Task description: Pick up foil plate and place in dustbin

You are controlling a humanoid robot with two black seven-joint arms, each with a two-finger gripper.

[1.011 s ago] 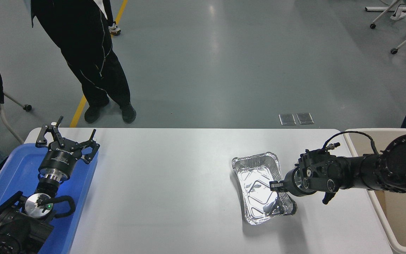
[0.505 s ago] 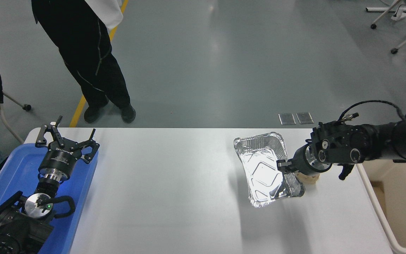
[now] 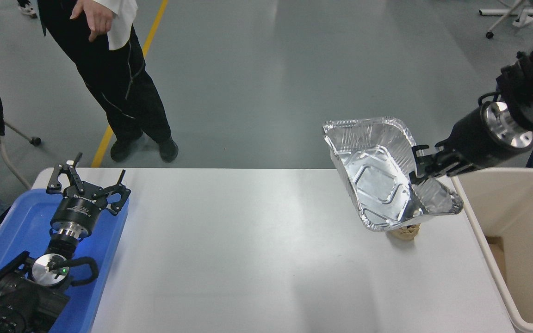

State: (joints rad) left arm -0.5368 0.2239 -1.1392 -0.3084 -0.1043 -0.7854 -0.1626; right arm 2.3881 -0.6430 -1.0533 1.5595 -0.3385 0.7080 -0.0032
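My right gripper is clamped on the right rim of the foil plate, holding it tilted in the air just left of the dustbin, its hollow turned toward the camera and holding nothing. Below the plate, also left of the dustbin, 1 tan paper ball lies on the white table. What I see inside the dustbin is a brown object. Far left of the dustbin, my left gripper rests with fingers spread over the blue tray; its lettering is unreadable.
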